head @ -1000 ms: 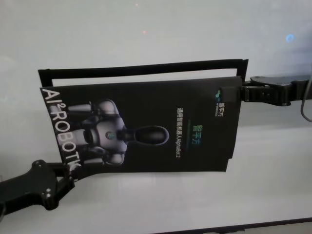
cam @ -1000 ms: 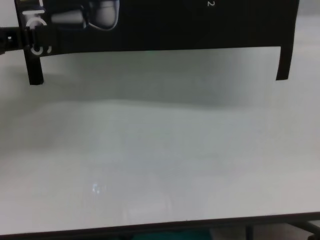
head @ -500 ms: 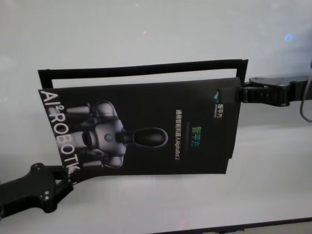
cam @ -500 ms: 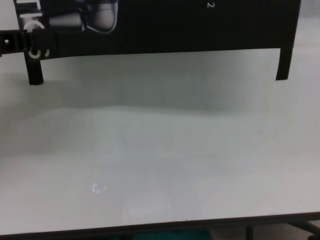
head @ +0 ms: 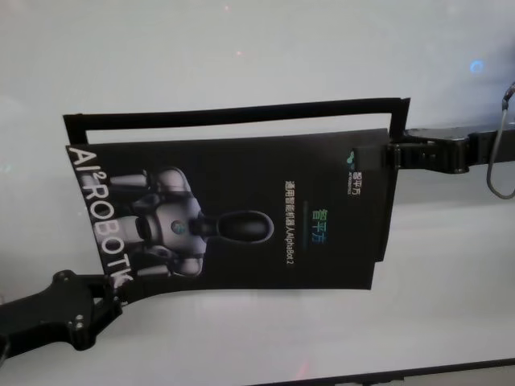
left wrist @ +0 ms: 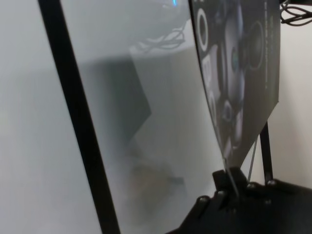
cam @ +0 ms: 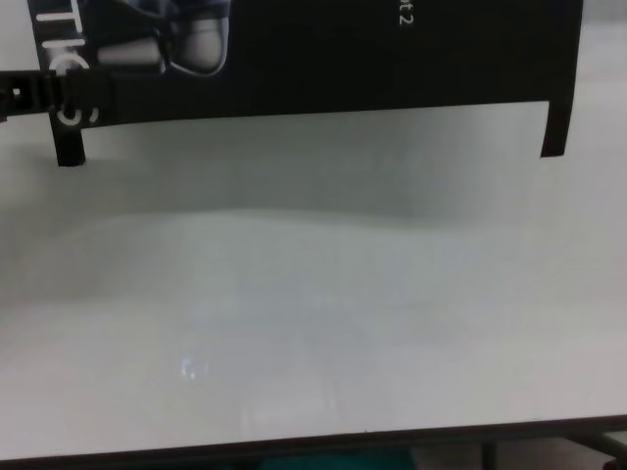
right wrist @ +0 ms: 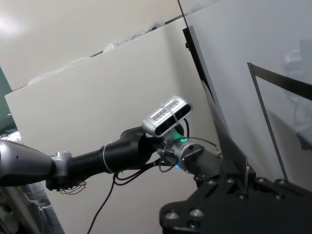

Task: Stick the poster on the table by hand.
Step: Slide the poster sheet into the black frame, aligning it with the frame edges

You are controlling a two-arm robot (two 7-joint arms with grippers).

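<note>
Poster (head: 241, 213) stretched above the white table (head: 241, 48), left gripper (head: 109, 293) clamped on its near-left corner, right gripper (head: 385, 154) pinching its far-right edge

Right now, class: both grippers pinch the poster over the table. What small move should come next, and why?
Probably lower both arms together. The left gripper and right gripper hold opposite ends of the poster, which hangs above the table and casts a shadow there, inside the black tape frame.
</note>
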